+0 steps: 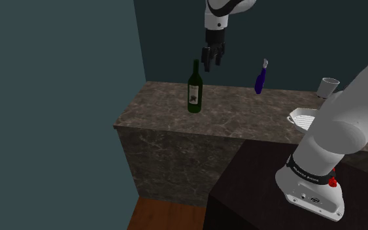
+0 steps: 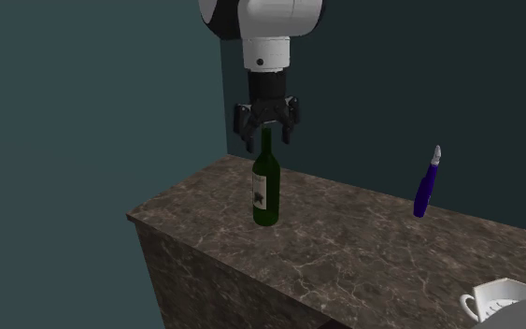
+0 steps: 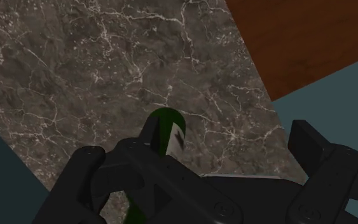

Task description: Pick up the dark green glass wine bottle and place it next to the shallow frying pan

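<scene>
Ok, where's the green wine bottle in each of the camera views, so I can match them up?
Shoulder view: the wine bottle stands upright near the left end of the counter, just left of the gripper.
Second exterior view: upright, at the centre, right under the gripper.
Wrist view: seen from above, close beneath the gripper.
Shared landmark: the marbled counter it stands on.

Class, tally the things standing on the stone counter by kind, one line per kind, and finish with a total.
Bottles: 2, the green wine bottle and the blue bottle
Cups: 1, the white cup
Pans: 1, the white pan
Total: 4
</scene>
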Available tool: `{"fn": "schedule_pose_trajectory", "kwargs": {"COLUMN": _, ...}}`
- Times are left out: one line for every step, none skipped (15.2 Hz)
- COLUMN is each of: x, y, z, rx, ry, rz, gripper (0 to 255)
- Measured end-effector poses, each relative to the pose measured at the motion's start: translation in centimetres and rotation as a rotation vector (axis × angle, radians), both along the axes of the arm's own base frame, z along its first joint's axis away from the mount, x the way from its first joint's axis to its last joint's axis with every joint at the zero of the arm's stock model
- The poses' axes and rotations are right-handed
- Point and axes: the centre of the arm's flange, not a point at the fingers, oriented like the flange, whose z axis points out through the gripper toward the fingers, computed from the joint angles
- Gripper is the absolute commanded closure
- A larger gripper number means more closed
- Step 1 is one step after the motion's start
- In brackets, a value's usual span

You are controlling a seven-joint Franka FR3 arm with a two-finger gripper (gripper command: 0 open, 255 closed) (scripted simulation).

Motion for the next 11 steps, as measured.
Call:
{"fn": "schedule_pose_trajectory", "kwargs": {"x": 1.0, "y": -0.5, "z": -0.1, "rx": -0.001, "ry": -0.011, "rz": -0.004, "gripper": 0}}
{"fn": "schedule_pose_trajectory", "kwargs": {"x": 1.8, "y": -1.1, "z": -0.3, "rx": -0.003, "ry": -0.021, "rz": -0.008, "gripper": 0}}
{"fn": "schedule_pose_trajectory", "kwargs": {"x": 2.7, "y": -1.6, "z": -0.3, "rx": -0.003, "ry": -0.032, "rz": -0.013, "gripper": 0}}
{"fn": "schedule_pose_trajectory", "kwargs": {"x": 3.7, "y": -2.3, "z": -0.4, "rx": -0.005, "ry": -0.043, "rz": -0.017, "gripper": 0}}
{"fn": "schedule_pose_trajectory", "kwargs": {"x": 4.7, "y": -3.0, "z": -0.6, "rx": -0.006, "ry": -0.053, "rz": -0.022, "gripper": 0}}
{"fn": "schedule_pose_trajectory", "kwargs": {"x": 5.6, "y": -3.8, "z": -0.6, "rx": -0.007, "ry": -0.064, "rz": -0.026, "gripper": 0}}
{"fn": "schedule_pose_trajectory", "kwargs": {"x": 6.6, "y": -4.3, "z": -0.8, "rx": -0.008, "ry": -0.074, "rz": -0.030, "gripper": 0}}
{"fn": "schedule_pose_trajectory", "kwargs": {"x": 7.6, "y": -4.9, "z": -0.7, "rx": -0.010, "ry": -0.084, "rz": -0.035, "gripper": 0}}
{"fn": "schedule_pose_trajectory", "kwargs": {"x": 8.5, "y": -5.9, "z": -0.9, "rx": -0.011, "ry": -0.096, "rz": -0.039, "gripper": 0}}
{"fn": "schedule_pose_trajectory", "kwargs": {"x": 9.4, "y": -6.5, "z": -0.9, "rx": -0.012, "ry": -0.106, "rz": -0.043, "gripper": 0}}
{"fn": "schedule_pose_trajectory", "kwargs": {"x": 10.1, "y": -7.1, "z": -0.7, "rx": -0.013, "ry": -0.116, "rz": -0.047, "gripper": 0}}
